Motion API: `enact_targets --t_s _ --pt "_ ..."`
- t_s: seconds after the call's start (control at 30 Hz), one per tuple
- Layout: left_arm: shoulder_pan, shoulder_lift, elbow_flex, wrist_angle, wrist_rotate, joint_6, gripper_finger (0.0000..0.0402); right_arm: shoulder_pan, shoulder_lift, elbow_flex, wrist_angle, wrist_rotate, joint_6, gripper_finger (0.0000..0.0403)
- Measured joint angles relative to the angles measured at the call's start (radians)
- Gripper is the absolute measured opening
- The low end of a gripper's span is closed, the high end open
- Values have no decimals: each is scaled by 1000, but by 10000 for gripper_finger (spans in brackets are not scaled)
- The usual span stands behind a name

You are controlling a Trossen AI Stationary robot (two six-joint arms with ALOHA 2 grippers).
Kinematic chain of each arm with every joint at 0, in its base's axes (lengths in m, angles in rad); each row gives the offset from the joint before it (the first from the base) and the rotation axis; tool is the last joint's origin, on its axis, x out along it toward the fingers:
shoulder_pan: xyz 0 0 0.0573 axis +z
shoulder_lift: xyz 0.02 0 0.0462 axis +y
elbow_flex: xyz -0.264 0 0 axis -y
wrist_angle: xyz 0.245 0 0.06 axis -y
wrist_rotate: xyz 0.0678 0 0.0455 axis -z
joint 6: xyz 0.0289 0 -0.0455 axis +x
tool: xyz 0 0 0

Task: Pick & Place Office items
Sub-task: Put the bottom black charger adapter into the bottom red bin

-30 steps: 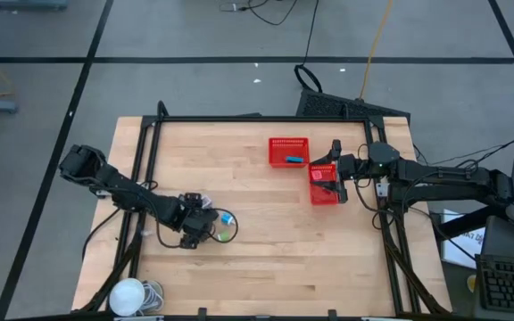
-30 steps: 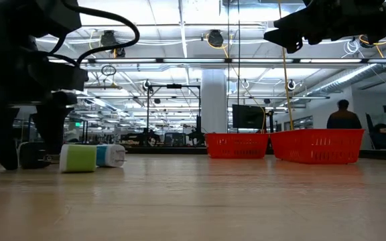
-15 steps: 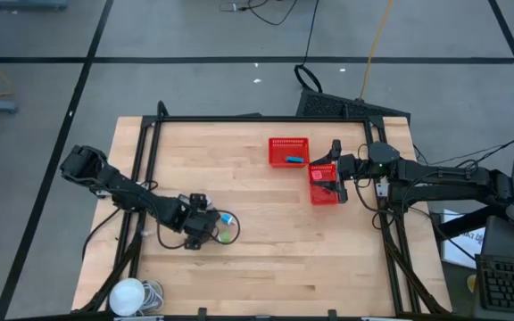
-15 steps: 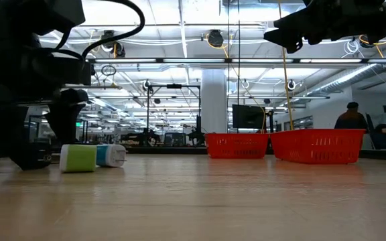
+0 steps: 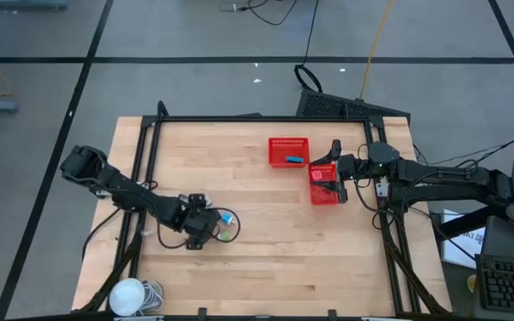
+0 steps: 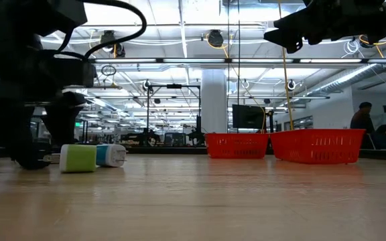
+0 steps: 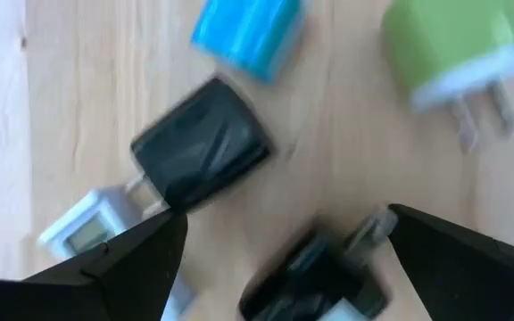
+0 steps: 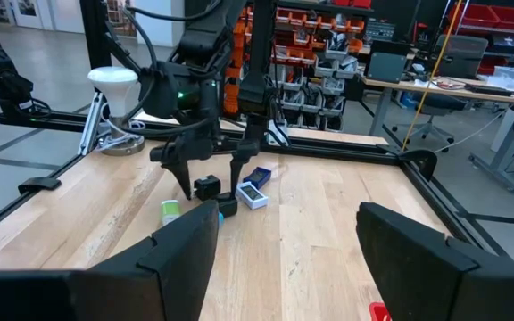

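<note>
Several small office items lie on the wooden table left of centre: a green plug adapter point(image 7: 453, 40), a blue one point(image 7: 250, 31), two black ones point(image 7: 202, 147) point(image 7: 315, 276) and a white piece point(image 7: 87, 223). In the high view they form a small cluster point(image 5: 224, 225). My left gripper point(image 7: 284, 267) is open and low over them point(image 5: 203, 226), its fingers on either side of the nearer black adapter without visibly touching it. My right gripper point(image 5: 335, 174) is open and empty, held above the right red basket point(image 5: 325, 187).
A second red mesh basket point(image 5: 288, 152) stands at the far middle with a blue item point(image 5: 294, 160) inside. A white round object point(image 5: 128, 294) sits at the near left corner. Black frame rails point(image 5: 239, 119) border the table. A person point(image 6: 364, 120) moves in the room behind.
My left gripper has shifted a little toward the table's right, closer over the small items, staying low and open. The items lie where they were. My right arm has kept still. The person in the background has walked to the right.
</note>
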Motion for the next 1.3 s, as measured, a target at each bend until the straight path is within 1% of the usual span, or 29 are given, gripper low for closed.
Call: enact_targets --t_s 0.1,0.2,0.37,0.43,0.5,0.6,0.77,1.03,1.3 --pt "0 1 0 29 3 -53 388 0 0 0 0 0 0 254" --pt "1 1 0 37 -4 -167 388 0 0 0 0 0 0 254" --pt "13 1 1 107 -29 -314 388 0 0 0 0 2 0 254" --pt "19 1 1 130 -26 -345 388 0 0 0 1 5 0 254" --pt "23 1 2 136 1 -352 388 0 0 -1 7 6 0 254" --pt "26 1 2 111 63 -299 388 0 0 -1 22 6 0 254" --pt "19 0 2 -13 141 -128 388 0 0 -1 29 6 0 254" --pt "17 -4 9 -162 185 -12 388 0 0 -1 28 6 0 254" --pt "8 -4 8 -216 206 145 388 0 0 -1 9 5 0 254"
